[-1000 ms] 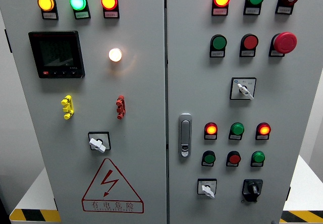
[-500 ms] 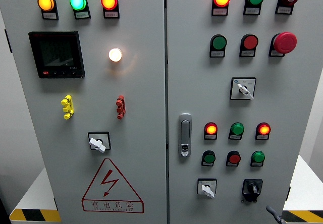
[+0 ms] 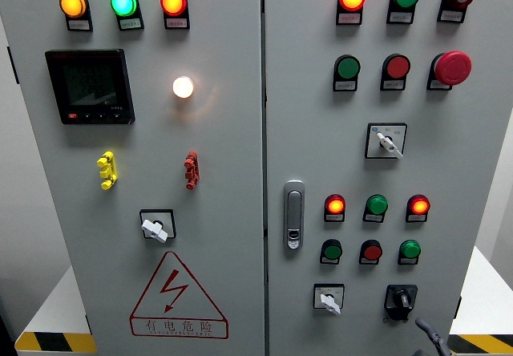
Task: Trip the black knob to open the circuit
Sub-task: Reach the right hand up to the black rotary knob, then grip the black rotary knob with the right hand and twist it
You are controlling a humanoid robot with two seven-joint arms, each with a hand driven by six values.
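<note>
The black knob [image 3: 401,299] sits on a black square plate at the lower right of the right cabinet door, its pointer roughly upright. Only a small dark part of my right hand [image 3: 430,337] shows at the bottom edge. It is just below and to the right of the knob and not touching it. Too little of the hand is in view to tell how it is held. My left hand is out of view.
A white selector switch [image 3: 329,299] sits left of the knob, with green [image 3: 410,249] and red [image 3: 371,251] buttons above. The door handle [image 3: 294,214] is at the seam. A red mushroom stop button [image 3: 452,67] is at upper right.
My right hand has risen into view at the bottom right and moved up and slightly left toward the black knob. The panel is unchanged.
</note>
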